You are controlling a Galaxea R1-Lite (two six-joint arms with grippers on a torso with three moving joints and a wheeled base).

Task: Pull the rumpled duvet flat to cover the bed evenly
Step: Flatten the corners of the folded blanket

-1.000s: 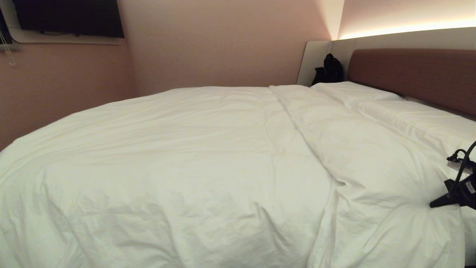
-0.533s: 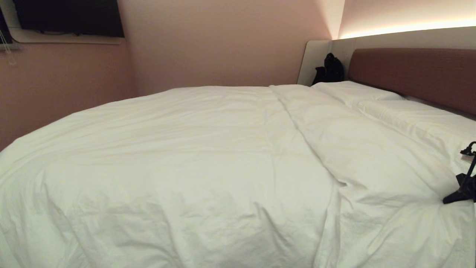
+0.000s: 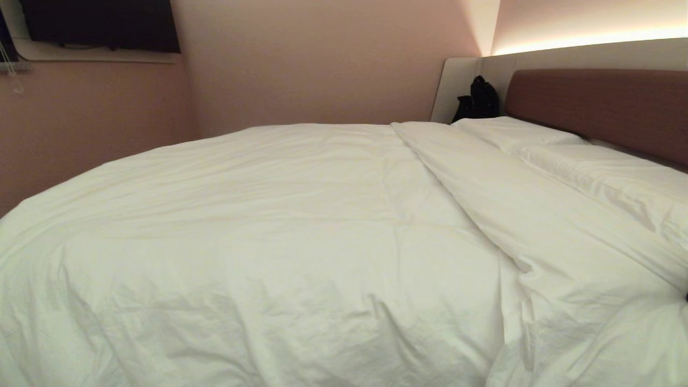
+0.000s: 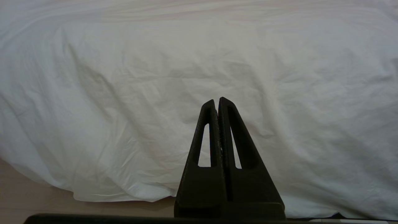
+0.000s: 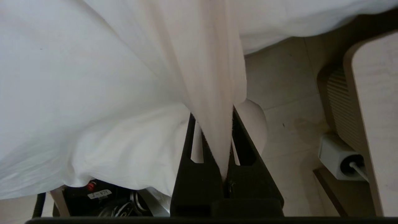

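Observation:
The white puffy duvet (image 3: 279, 226) lies spread over the bed, whose brown headboard (image 3: 591, 102) stands at the right. A long fold runs slantwise across the duvet toward the near right corner. My right gripper (image 5: 213, 113) is shut on a bunched fold of the duvet (image 5: 124, 77) at the bed's near right edge, above the floor, and it is outside the head view. My left gripper (image 4: 217, 101) is shut and empty, held in front of the duvet (image 4: 155, 77) hanging down the bed's side.
Two flat white pillows (image 3: 510, 131) lie along the headboard. A black bag (image 3: 475, 99) sits at the far headboard corner, and a dark screen (image 3: 102, 24) hangs on the left wall. Beside my right gripper are pale floor (image 5: 286, 77), a wooden panel (image 5: 373, 109) and a white plug block (image 5: 339, 157).
My right gripper has slid out of the head view past its right edge, dragging the duvet with it. The fold near the right corner has shifted right and pulled straighter. The left arm stayed still.

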